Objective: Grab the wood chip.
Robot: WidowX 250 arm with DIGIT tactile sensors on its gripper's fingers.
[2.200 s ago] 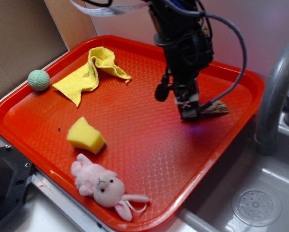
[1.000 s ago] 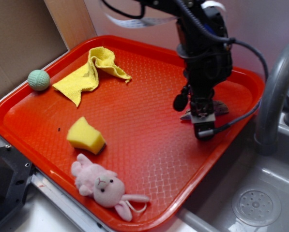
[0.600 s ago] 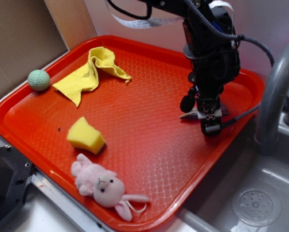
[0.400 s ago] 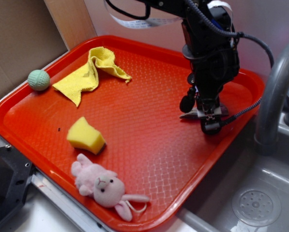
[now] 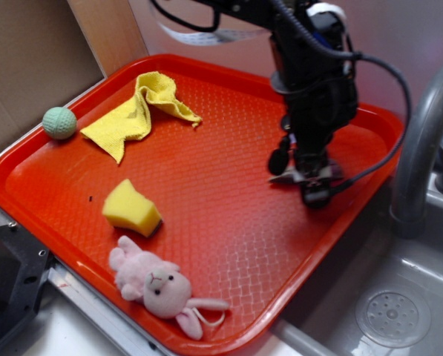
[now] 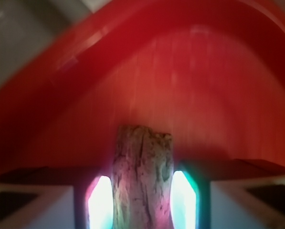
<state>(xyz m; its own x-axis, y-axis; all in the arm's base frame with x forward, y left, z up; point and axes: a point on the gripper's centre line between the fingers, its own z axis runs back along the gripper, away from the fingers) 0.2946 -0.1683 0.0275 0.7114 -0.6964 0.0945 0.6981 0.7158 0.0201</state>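
Observation:
The wood chip (image 6: 142, 176), rough and brown-grey, stands between my two lit pads (image 6: 100, 200), which press against both its sides. Seen from outside, my gripper (image 5: 311, 185) points down over the right part of the red tray (image 5: 206, 222). It is shut on the wood chip (image 5: 284, 176), whose pointed end sticks out to the left of the fingers. The arm hides most of the chip there. I cannot tell whether the chip still touches the tray floor.
On the tray lie a yellow sponge wedge (image 5: 131, 208), a yellow cloth (image 5: 139, 111), a green ball (image 5: 59, 122) and a pink plush bunny (image 5: 158, 285). The tray's raised rim (image 6: 61, 62) is close ahead. A grey faucet (image 5: 418, 148) and sink (image 5: 421, 267) stand to the right.
The gripper came from the chip's left end to over its middle, lowered and closed on it. In the last half second arm and chip shifted slightly left.

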